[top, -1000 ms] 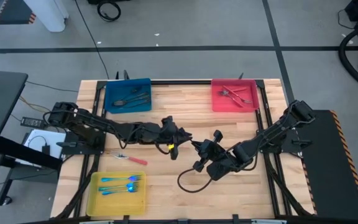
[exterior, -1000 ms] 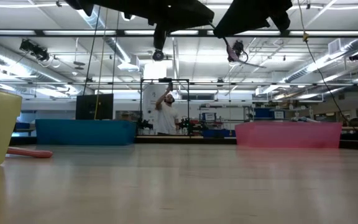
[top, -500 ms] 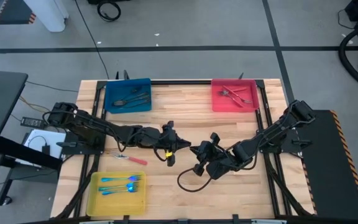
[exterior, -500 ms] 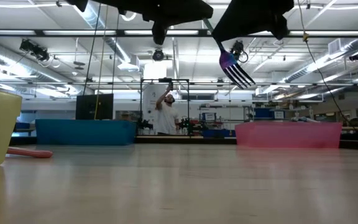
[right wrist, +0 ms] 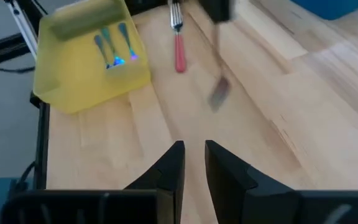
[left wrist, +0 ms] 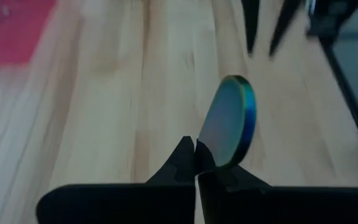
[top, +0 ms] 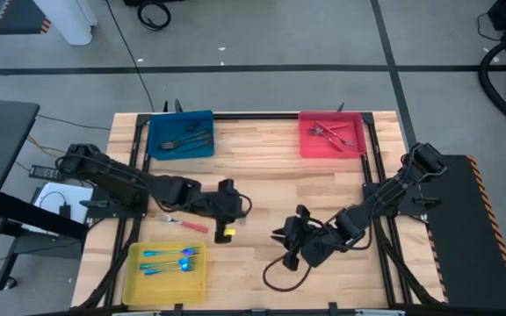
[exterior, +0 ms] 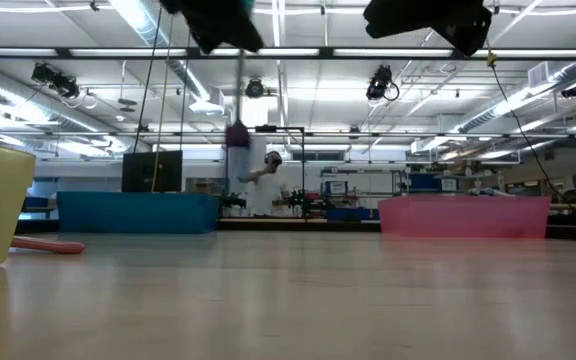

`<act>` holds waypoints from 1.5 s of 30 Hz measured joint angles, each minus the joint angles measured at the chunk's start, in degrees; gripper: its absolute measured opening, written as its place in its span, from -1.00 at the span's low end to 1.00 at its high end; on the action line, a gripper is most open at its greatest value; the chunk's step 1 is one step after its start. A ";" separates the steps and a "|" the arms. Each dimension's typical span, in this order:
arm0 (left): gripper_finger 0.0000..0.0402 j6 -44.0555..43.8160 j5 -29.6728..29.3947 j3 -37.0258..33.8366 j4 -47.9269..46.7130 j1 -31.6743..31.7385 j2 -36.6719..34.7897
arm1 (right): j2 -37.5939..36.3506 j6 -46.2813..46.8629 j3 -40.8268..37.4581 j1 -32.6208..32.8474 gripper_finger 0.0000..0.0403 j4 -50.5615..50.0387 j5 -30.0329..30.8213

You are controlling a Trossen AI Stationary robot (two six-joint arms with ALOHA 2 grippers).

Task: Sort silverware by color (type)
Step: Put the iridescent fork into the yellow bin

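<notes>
Left gripper (top: 227, 213) retreated, clamping an iridescent utensil (left wrist: 229, 127); right gripper (right wrist: 192, 163) (slightly parted) over wooden table (top: 271, 158).

I see a blue tray (top: 181, 136), a pink-red tray (top: 331, 134), a yellow tray (top: 165, 270), a red-handled fork (top: 185, 223), and an iridescent blue-green utensil (left wrist: 229, 121) over pale wood table (top: 262, 167).

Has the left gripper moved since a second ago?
Yes. In the high view the left gripper, shut on an iridescent blue utensil, has pulled back left, toward the yellow square tray and the red-handled utensil.
</notes>
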 joint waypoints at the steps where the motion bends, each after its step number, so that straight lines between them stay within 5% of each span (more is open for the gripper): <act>1: -0.99 -0.65 -0.08 1.88 -4.27 -0.97 -0.04 | 0.00 -0.11 -0.01 -0.04 -0.65 0.24 0.04; 11: -0.98 -13.25 0.23 21.84 -39.13 -11.00 -0.14 | 0.00 -0.21 0.00 -0.13 -0.65 -0.46 0.44; 17: -0.97 -25.85 0.68 24.70 -52.40 -18.20 -0.11 | 0.00 -0.32 0.00 -0.17 -0.65 -0.54 0.53; 34: -0.97 -43.14 2.02 21.71 -58.07 -32.54 4.09 | 0.00 -0.34 0.00 -0.24 -0.65 -0.68 0.66; 45: -0.97 -41.06 2.57 21.68 -62.66 -33.45 14.17 | 0.00 -0.34 0.00 -0.24 -0.65 -0.70 0.66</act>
